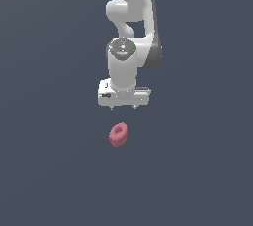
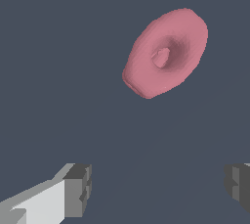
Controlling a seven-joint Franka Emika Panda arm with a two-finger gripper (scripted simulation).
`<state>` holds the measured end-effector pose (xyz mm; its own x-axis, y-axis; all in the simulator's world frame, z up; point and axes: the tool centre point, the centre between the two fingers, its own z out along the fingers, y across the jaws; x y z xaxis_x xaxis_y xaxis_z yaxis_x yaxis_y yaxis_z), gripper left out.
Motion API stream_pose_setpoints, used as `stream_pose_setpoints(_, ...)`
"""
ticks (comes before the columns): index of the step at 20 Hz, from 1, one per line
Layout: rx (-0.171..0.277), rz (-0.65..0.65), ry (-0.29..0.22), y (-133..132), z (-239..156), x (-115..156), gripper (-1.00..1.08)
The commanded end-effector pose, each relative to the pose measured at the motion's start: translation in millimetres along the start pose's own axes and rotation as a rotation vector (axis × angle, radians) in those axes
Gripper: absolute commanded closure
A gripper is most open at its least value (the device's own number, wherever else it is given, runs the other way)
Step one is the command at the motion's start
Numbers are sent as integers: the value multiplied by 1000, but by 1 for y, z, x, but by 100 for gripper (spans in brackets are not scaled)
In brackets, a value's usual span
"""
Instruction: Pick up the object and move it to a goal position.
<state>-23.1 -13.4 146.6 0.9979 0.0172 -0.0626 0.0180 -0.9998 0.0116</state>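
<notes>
flat, even, shadowless light; coarse blocky renders

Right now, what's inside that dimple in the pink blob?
A small paler pink bump sits in the hollow of the pink blob. Nothing else shows; its underside is hidden.

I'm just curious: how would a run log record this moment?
gripper: open, empty | pink object: on floor, ungrasped, apart from fingers

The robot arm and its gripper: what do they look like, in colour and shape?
The arm is glossy white with rounded, bulbous links, a dark grey band along one side, and a grey round cap with small green marks. The gripper has a wide, flat white body; its fingers are white with blocky grey pads.
</notes>
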Motion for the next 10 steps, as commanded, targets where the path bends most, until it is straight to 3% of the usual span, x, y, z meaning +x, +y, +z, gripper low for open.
stream_pose_setpoints(1,0,6,0,0,0,1,-92)
stream_pose_setpoints(10,5,109,8,3,3,14,-92)
